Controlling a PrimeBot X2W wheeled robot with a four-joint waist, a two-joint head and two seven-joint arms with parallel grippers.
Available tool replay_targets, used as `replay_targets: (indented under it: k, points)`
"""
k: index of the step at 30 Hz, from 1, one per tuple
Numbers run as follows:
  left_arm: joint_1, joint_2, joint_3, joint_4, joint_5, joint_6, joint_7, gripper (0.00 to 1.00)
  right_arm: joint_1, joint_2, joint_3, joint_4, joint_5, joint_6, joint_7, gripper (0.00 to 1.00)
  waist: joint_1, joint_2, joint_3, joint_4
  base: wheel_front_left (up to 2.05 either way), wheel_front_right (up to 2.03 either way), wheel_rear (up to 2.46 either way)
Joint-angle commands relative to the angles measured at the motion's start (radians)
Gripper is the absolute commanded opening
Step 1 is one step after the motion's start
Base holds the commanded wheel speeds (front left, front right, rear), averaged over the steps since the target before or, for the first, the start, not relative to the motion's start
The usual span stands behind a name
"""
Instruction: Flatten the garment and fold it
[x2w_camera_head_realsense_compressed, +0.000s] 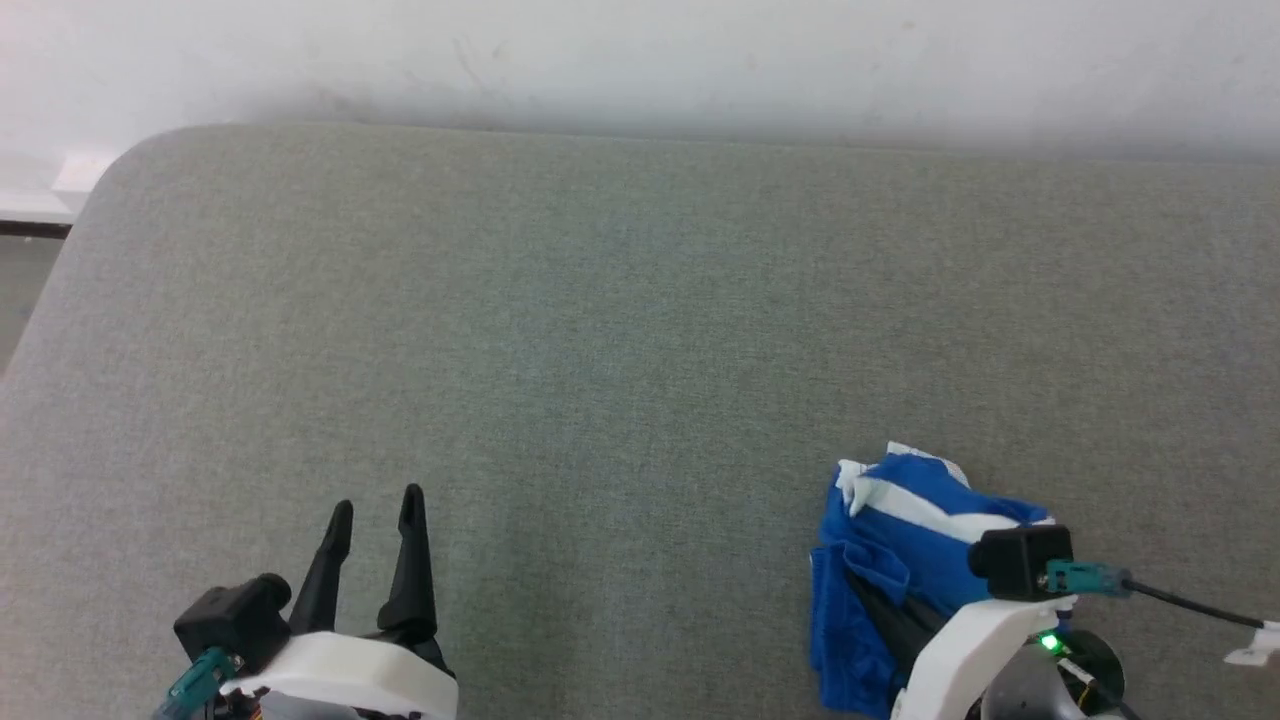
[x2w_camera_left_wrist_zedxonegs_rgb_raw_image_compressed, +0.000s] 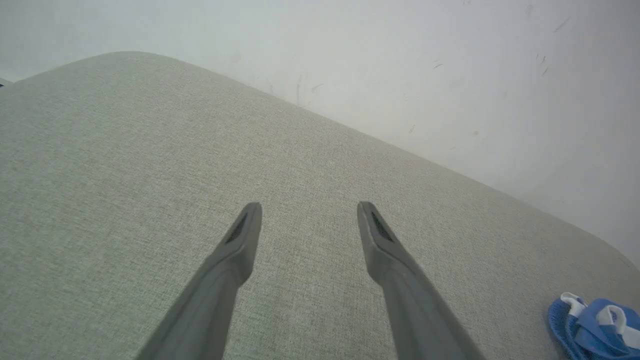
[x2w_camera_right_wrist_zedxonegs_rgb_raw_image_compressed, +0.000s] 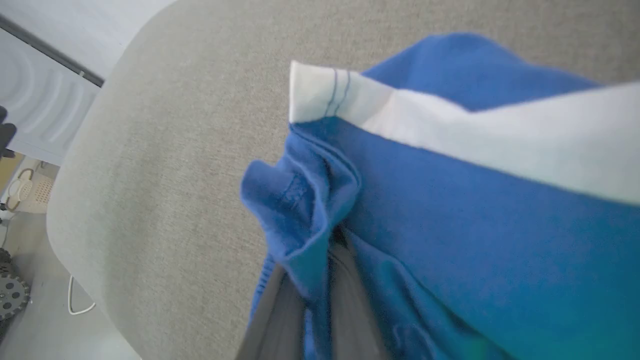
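Bright blue garment (x2w_camera_head_realsense_compressed: 900, 545), thin-fabric shorts with white side stripes, lies crumpled in a heap on the grey fabric-covered table (x2w_camera_head_realsense_compressed: 640, 300), near its front edge on the robot's right. In the right wrist view the garment (x2w_camera_right_wrist_zedxonegs_rgb_raw_image_compressed: 450, 225) shows a white band across its upper fold, and a bunched blue edge sits between the two dark fingers. The right gripper (x2w_camera_head_realsense_compressed: 870, 600) reaches into the heap from the near side, its jaws closed narrowly on that fold of blue cloth. The left gripper (x2w_camera_head_realsense_compressed: 377, 505) hangs over bare table well apart from the garment, its jaws fully open and holding nothing. In the left wrist view the left gripper's fingers (x2w_camera_left_wrist_zedxonegs_rgb_raw_image_compressed: 240, 240) point toward the far edge, and the garment (x2w_camera_left_wrist_zedxonegs_rgb_raw_image_compressed: 595, 325) shows at the lower right corner. A pale scuffed wall (x2w_camera_head_realsense_compressed: 640, 60) stands behind the table.
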Motion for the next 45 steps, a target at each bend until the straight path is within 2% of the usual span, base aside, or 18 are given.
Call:
replay_targets:
  k: [1,4,5,6,7,8,13,18,25,29,35,45]
  points:
    - [-0.019,-0.004,-0.002,0.005,-0.003,-0.01,-0.005,1.0,-0.014,-0.001,0.004,0.026,0.002,-0.001,-0.011,0.0,0.0,0.0,0.008,0.01,0.0,0.0,0.0]
    - [-0.026,-0.006,-0.004,0.011,-0.006,-0.013,-0.006,1.0,-0.044,-0.001,-0.007,0.102,-0.04,-0.001,-0.034,0.0,0.0,0.0,0.015,0.017,0.0,0.0,0.0]
    - [-0.029,-0.006,-0.004,0.014,-0.006,-0.014,-0.007,1.0,-0.054,-0.001,-0.013,0.126,-0.059,-0.001,-0.037,0.08,0.0,0.0,0.017,0.018,0.0,0.0,0.0]
    - [-0.032,-0.007,-0.005,0.016,-0.007,-0.015,-0.008,1.0,-0.064,-0.001,-0.016,0.146,-0.079,-0.001,-0.037,0.22,0.0,0.0,0.019,0.018,0.0,0.0,0.0]
    - [-0.034,-0.007,-0.005,0.019,-0.008,-0.016,-0.008,1.0,-0.073,-0.001,-0.017,0.161,-0.087,-0.001,-0.037,0.66,0.0,0.0,0.02,0.018,0.0,0.0,0.0]
    - [-0.036,-0.007,-0.005,0.022,-0.009,-0.017,-0.009,1.0,-0.08,-0.001,-0.017,0.17,-0.087,-0.001,-0.038,1.0,0.0,0.0,0.02,0.017,0.0,0.0,0.0]
    - [-0.033,-0.004,-0.001,0.036,-0.016,-0.019,-0.011,1.0,-0.092,-0.001,0.003,0.154,-0.062,-0.001,-0.015,1.0,0.0,0.0,0.012,-0.005,0.0,0.0,0.0]
    - [-0.025,-0.003,0.003,0.04,-0.023,-0.016,-0.012,1.0,-0.064,-0.001,-0.002,0.028,-0.025,-0.001,0.031,1.0,0.0,0.0,-0.001,-0.032,0.0,0.0,0.0]
    - [-0.011,0.001,0.003,0.027,-0.025,-0.011,-0.013,1.0,0.012,-0.001,-0.153,-0.198,-0.086,-0.001,0.061,1.0,0.0,0.0,-0.006,-0.056,0.0,0.0,0.0]
    - [-0.005,0.005,0.003,0.017,-0.025,-0.007,-0.012,1.0,0.057,-0.001,-0.242,-0.257,-0.105,-0.001,0.078,1.0,0.0,0.0,-0.002,-0.064,0.0,0.0,0.0]
    - [-0.01,0.01,-0.005,0.007,-0.024,-0.007,-0.003,1.0,0.089,-0.001,-0.283,-0.214,-0.103,-0.001,0.121,1.0,0.0,0.0,0.01,-0.059,0.0,0.0,0.0]
    - [-0.02,0.023,-0.011,0.002,-0.02,-0.005,0.011,1.0,0.058,-0.001,-0.249,-0.062,-0.072,-0.001,0.151,1.0,0.0,0.0,0.014,-0.027,0.0,0.0,0.0]
